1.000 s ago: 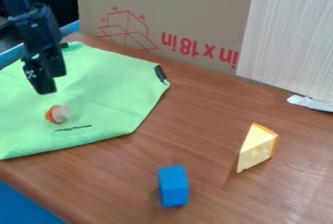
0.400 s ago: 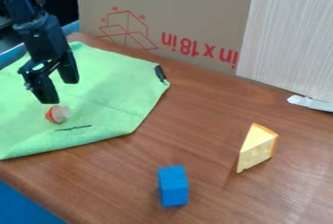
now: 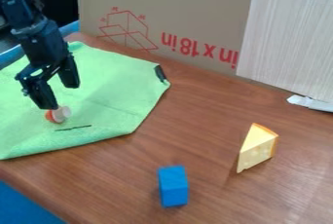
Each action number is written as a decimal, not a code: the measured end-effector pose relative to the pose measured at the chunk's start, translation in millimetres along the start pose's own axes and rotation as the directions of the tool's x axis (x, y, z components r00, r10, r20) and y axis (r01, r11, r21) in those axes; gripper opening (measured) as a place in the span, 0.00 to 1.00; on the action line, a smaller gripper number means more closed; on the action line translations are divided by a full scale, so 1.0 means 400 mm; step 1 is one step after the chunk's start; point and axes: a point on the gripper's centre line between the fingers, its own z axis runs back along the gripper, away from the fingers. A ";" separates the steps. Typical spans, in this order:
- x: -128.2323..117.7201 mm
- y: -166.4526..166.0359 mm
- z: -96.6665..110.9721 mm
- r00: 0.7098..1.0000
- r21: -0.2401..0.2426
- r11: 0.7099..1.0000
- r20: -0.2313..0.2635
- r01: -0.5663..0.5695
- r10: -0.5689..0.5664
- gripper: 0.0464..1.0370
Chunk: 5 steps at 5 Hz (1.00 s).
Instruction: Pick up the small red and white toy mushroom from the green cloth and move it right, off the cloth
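Observation:
The black gripper [image 3: 60, 96] hangs over the left part of the green cloth [image 3: 110, 101], its fingers spread apart with nothing between them. Just below its left finger lies a small red and white toy piece [image 3: 58, 115], like a mushroom, partly overlapped by the fingertip; whether they touch I cannot tell. On the bare wood at the front centre stands a blue block [image 3: 173, 186]. A yellow cheese wedge [image 3: 257, 147] with an orange edge stands to the right.
Behind the brown wooden table [image 3: 208, 121] rises a cardboard panel [image 3: 175, 13] with red print. A pale wood-grain board [image 3: 286, 38] leans at the right, with a white strip [image 3: 311, 103] at its foot. A black clip marks the cloth's far right corner.
The gripper has opened and come lower, close to the toy mushroom, moving slightly to the right. The cloth, mushroom, block and cheese have stayed put.

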 end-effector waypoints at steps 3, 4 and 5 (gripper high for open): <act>0.018 -0.004 -0.031 0.999 0.014 1.000 -0.048 0.008 -0.007 0.93; 0.018 -0.009 -0.039 0.999 0.016 1.000 -0.051 0.006 -0.005 0.65; 0.018 -0.016 -0.046 0.999 0.008 1.000 -0.050 0.002 -0.002 0.34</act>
